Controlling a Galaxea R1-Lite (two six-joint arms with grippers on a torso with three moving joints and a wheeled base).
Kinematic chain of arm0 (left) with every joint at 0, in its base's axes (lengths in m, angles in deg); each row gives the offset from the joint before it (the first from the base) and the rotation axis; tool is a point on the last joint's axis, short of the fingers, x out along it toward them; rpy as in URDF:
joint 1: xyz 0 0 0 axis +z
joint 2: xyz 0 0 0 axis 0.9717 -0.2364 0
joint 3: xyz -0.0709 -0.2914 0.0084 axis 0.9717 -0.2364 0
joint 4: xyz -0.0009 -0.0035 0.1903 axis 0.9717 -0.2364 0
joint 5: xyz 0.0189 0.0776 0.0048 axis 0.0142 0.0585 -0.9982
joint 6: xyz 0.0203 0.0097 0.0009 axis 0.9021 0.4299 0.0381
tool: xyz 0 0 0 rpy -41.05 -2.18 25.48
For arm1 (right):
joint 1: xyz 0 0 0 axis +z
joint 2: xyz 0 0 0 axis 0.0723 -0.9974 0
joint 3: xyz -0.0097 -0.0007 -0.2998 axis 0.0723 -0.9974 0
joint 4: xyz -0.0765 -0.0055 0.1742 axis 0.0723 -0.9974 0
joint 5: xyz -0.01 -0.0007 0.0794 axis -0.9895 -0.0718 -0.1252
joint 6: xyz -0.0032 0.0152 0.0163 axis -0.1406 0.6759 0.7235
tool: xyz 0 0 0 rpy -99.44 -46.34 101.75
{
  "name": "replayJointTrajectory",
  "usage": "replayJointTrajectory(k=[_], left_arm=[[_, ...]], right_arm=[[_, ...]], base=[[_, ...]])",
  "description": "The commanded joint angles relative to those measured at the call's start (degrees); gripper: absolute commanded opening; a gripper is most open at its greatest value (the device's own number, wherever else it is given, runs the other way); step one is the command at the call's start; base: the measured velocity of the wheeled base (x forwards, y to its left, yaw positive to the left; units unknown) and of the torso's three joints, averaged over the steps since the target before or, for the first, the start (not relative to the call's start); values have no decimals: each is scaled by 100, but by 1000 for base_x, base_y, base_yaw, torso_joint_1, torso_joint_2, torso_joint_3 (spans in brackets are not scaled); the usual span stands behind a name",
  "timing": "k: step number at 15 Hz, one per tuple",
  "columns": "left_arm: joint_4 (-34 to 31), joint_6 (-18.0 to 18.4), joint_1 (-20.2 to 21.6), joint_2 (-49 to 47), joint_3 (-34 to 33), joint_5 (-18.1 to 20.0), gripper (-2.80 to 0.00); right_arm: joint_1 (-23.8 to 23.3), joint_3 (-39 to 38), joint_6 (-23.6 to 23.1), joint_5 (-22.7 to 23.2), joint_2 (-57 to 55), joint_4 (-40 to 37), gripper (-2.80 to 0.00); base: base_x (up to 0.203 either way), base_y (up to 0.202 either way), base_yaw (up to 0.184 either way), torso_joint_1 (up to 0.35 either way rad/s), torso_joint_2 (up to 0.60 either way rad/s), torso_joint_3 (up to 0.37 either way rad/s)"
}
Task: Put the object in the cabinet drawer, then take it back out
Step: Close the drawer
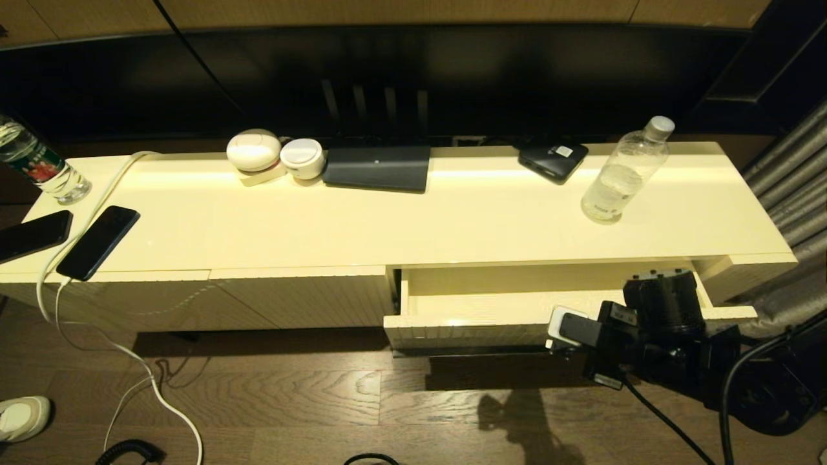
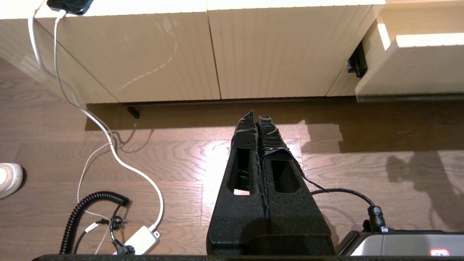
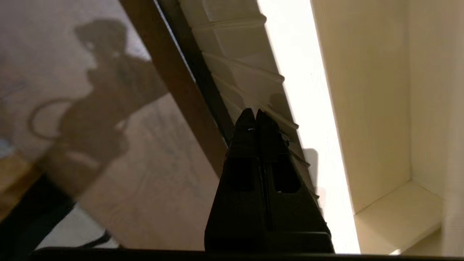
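The clear bottle (image 1: 623, 171) with a white cap stands upright on the cabinet top, far right, with nothing touching it. Below it the cabinet drawer (image 1: 478, 316) is pulled partly out, and its glossy cream inside (image 3: 366, 108) holds nothing that I can see. My right arm (image 1: 659, 323) hangs in front of the drawer's right part. The right gripper (image 3: 255, 113) is shut and holds nothing, its tips lying against the ribbed front (image 3: 250, 72) beside the dark handle slot. My left gripper (image 2: 258, 116) is shut over the wooden floor, facing the closed cream panels (image 2: 152, 54).
On the cabinet top are a labelled bottle (image 1: 39, 165), two dark phones (image 1: 97, 242) with a white cable, white round items (image 1: 253, 150), a dark flat box (image 1: 378, 168) and a black device (image 1: 552, 160). On the floor lie cables (image 2: 90, 203) and a white shoe (image 1: 22, 416).
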Motion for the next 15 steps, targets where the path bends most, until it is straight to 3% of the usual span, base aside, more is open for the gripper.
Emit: replayJointTrajectory(k=[1,15], left_arm=[[2,0,0,0,-13,1,-280],[2,0,0,0,-11,7,-280]], right_arm=[[-127,282,-210,-16,-148,84,-280],[-540,1303,-400,1,-998,968,-280]], base=[[0,0,0,0,0,0],[0,0,0,0,0,0]])
